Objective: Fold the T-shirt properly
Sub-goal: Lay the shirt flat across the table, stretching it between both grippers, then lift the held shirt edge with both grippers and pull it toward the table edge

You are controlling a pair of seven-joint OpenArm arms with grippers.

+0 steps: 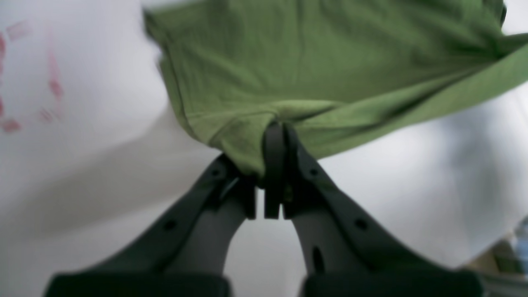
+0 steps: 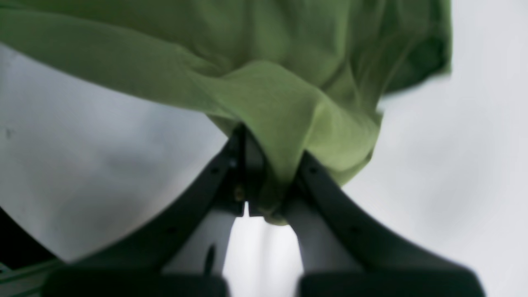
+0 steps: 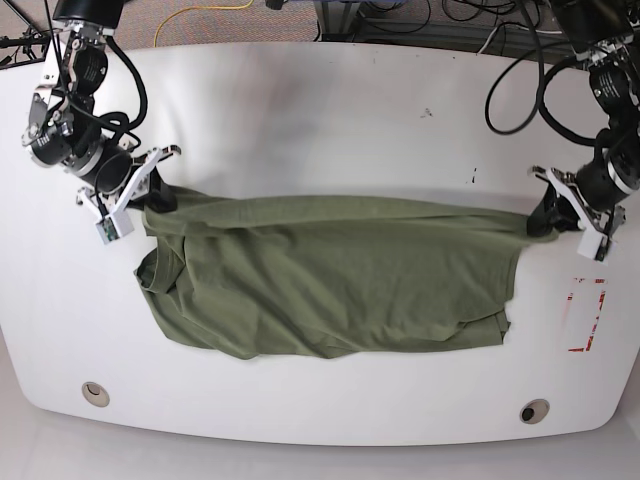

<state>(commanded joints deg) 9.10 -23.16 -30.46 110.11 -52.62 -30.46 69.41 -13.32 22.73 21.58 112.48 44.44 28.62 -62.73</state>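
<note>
Cloth this soft sags wherever I don't hold it. The T-shirt (image 3: 330,275) lies mid-tabletop (image 3: 320,100), its far edge stretched between my left gripper (image 1: 274,136) and right gripper (image 2: 264,165), fingers clamped on bunched corners; I judge corners grip best.

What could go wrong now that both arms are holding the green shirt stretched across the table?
1. The left pincer pinches only a thin edge of the T-shirt; more tension could pull the cloth free.
2. The right pincer holds a thick bunch, so a fold may set in lumpy there.
3. The sleeve end by the right pincer lies crumpled, so a fold made from here could trap those wrinkles.
</note>
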